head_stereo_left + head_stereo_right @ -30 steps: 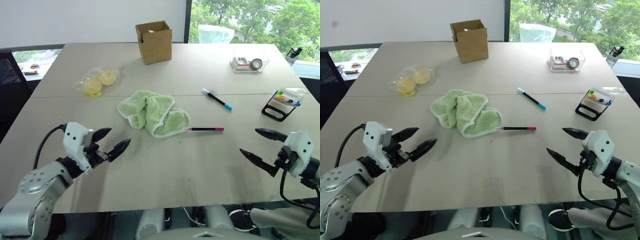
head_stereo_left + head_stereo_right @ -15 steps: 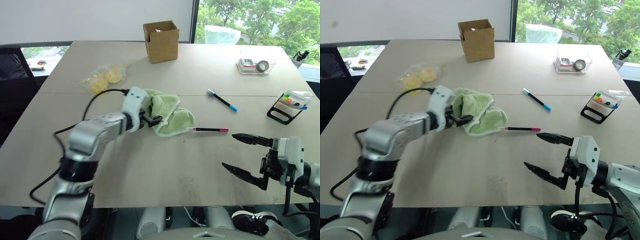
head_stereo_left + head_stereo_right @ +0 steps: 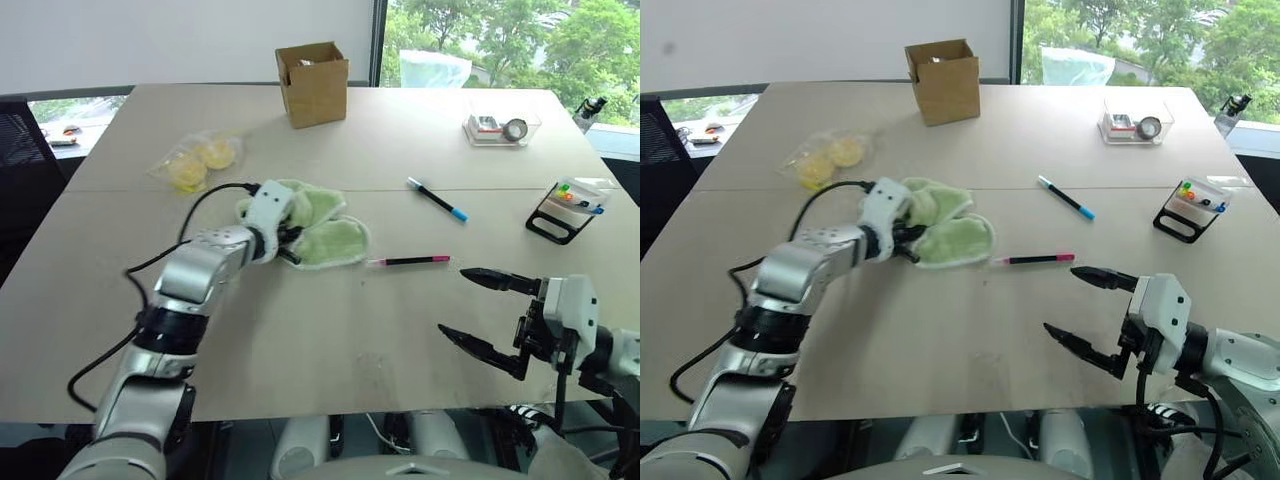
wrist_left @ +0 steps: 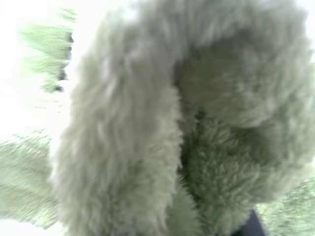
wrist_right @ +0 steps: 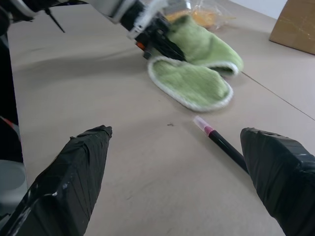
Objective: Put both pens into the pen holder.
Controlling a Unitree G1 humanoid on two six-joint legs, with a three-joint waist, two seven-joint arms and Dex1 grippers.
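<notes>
L gripper clamped on green cloth. R gripper jaws spread wide, empty, hovering near pink pen.

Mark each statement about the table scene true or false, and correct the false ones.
1. The left pincer is shut on the green cloth. True.
2. The pink-ended pen stands in the pen holder. False: it lies on the table, beside the cloth.
3. The right pincer is open and holds nothing. True.
4. The blue-ended pen is gripped by the right pincer. False: it lies on the table, apart from both pincers.
5. The cardboard box stands at the table's far side. True.
</notes>
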